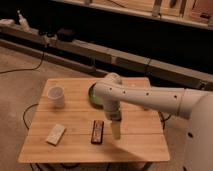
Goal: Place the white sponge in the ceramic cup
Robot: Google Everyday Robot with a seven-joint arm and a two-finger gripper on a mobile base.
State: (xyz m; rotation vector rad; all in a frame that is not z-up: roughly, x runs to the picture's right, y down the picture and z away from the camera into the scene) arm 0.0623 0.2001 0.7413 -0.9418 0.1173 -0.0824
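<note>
1. Gripper status. The gripper (115, 131) hangs tip-down over the front half of the bench (137, 146), just beside the black bar (97, 132). I cannot tell whether it is open or closed, and I see nothing carried in it.

2. Task object. The white sponge (56, 134) lies flat near the front corner of the bench on the left side of the view, apart from everything else. The ceramic cup (56, 96) stands upright farther back, almost directly behind the sponge in this view.

3. Governing relation. The sponge lies toward the left of the view from the gripper at about the same depth, and the black bar sits between the two. The sponge's long axis runs diagonally, near-left to far-right (the bar's axis runs front to back).

4. Judgement. The pick has not begun. I expect the next move to be a sideways traverse over the bar, with the wrist turned so the gripper closes across the sponge's short side.

5. Note. The green bowl (93, 96) is partly hidden behind the arm (145, 97) and is not the target.
</note>
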